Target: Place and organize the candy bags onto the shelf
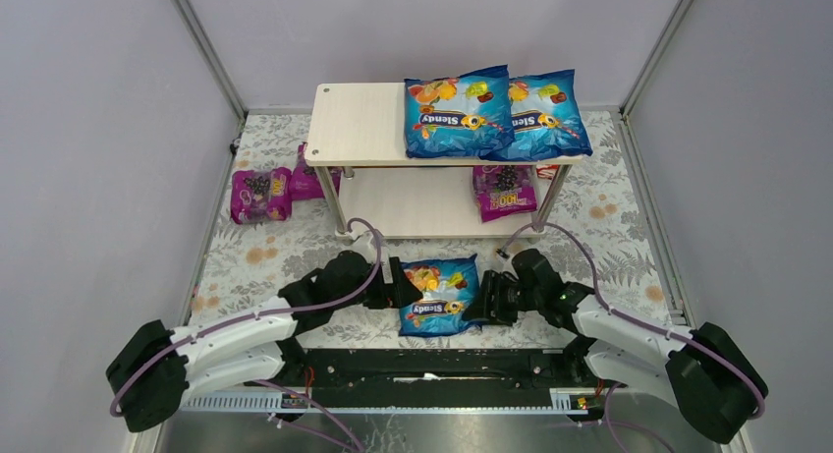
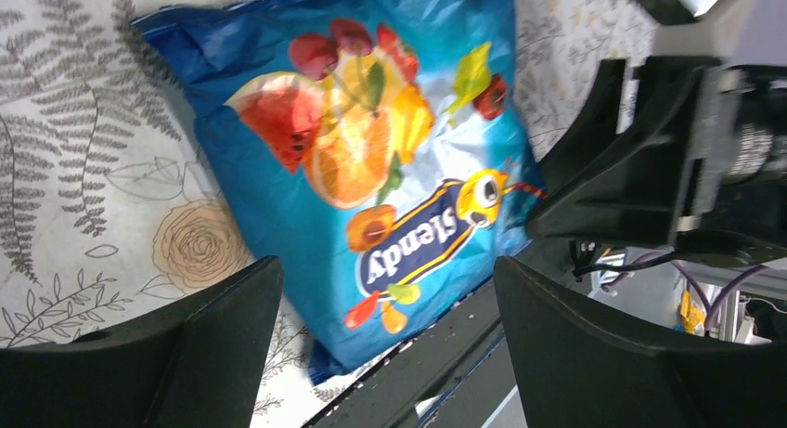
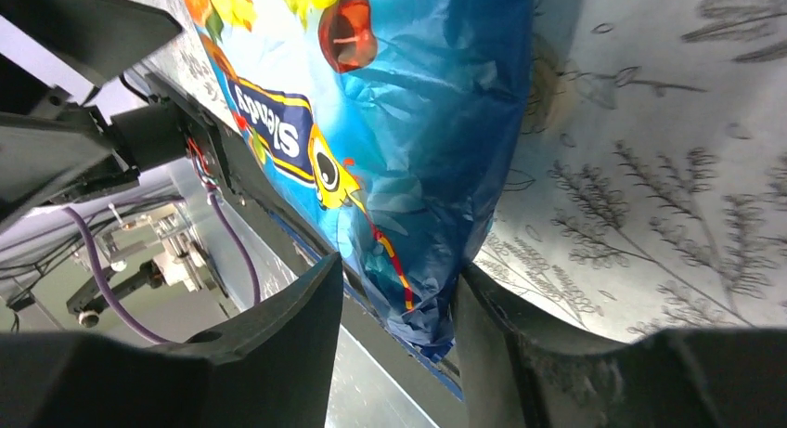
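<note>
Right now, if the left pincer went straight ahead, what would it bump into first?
Probably the blue candy bag: it lies right ahead of the open left pincer, though depth is hard to judge.

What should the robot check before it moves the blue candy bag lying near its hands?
1. The right gripper has the edge of the blue bag between its fingers: ok.
2. That grip is tight enough to lift: cannot tell.
3. The left gripper is open, at the bag's other side: ok.
4. The shelf has bare room on top, left of the two blue bags already there: ok.
5. All the candy is put away: not ok. The two magenta bags lie off the shelf, to its left.
</note>
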You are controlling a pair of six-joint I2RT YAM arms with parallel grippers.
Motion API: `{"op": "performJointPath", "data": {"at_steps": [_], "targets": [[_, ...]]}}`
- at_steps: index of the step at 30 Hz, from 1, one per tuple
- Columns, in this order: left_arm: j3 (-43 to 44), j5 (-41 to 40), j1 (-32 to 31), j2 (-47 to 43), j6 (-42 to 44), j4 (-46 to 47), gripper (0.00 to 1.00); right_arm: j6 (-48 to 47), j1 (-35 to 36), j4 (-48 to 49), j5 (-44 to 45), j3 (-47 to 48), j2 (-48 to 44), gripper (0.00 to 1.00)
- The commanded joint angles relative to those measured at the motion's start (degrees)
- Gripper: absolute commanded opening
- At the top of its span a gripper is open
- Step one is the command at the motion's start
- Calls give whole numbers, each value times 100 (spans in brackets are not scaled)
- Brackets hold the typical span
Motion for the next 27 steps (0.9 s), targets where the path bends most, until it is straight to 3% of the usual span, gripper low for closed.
{"op": "performJointPath", "data": {"at_steps": [1, 7, 11, 14, 19, 23, 25, 27], "targets": [[123, -159, -37, -530, 130, 317, 88, 183, 463, 692, 21, 384, 320, 51], [-3, 352, -140, -622, 174, 1020, 89, 186, 988, 979, 261, 719, 906, 53], [106, 359, -537, -447, 488, 1203, 87, -150, 965, -426, 1393, 931, 557, 70], [375, -168, -1185, -239, 958, 974, 81, -226, 780, -1012, 1903, 834, 7, 75], [1178, -1793, -2506, 509, 1982, 111, 74, -279, 163, -2068, 2409, 789, -905, 78], [1670, -2491, -3078, 1300, 2650, -164, 69, -252, 55, -2677, 3081, 927, -1473, 83], [1837, -2698, -3334, 1660, 2981, -160, 62, -251, 42, -2761, 3192, 941, -1673, 86], [1983, -2954, -3629, 2029, 3334, -136, 61, -251, 33, -2753, 3182, 922, -1754, 86]]}}
